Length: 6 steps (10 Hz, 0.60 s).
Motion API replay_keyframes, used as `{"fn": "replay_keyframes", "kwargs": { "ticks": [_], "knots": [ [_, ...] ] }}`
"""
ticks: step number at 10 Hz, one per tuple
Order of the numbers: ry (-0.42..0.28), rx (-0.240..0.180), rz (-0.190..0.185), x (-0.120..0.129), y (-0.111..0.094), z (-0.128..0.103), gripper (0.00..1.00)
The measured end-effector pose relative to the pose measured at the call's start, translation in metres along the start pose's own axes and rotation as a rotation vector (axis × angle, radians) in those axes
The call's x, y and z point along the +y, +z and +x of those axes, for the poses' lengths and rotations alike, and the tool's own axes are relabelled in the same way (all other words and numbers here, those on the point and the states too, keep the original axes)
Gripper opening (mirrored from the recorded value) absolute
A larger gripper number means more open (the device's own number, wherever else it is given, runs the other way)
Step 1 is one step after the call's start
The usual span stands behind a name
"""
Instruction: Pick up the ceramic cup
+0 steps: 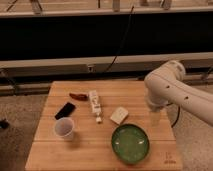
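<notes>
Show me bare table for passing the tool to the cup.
Bare: back right of the table, behind the block, and the front between cup and bowl. Crowded behind the cup: black slab, red item, tube. The tool hangs open near the right edge.
</notes>
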Motion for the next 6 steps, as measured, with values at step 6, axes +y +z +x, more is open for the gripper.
{"fn": "replay_keyframes", "kwargs": {
  "ticks": [6],
  "knots": [
    [-0.148,0.030,0.025,-0.012,-0.005,-0.064,0.80]
  ]
}}
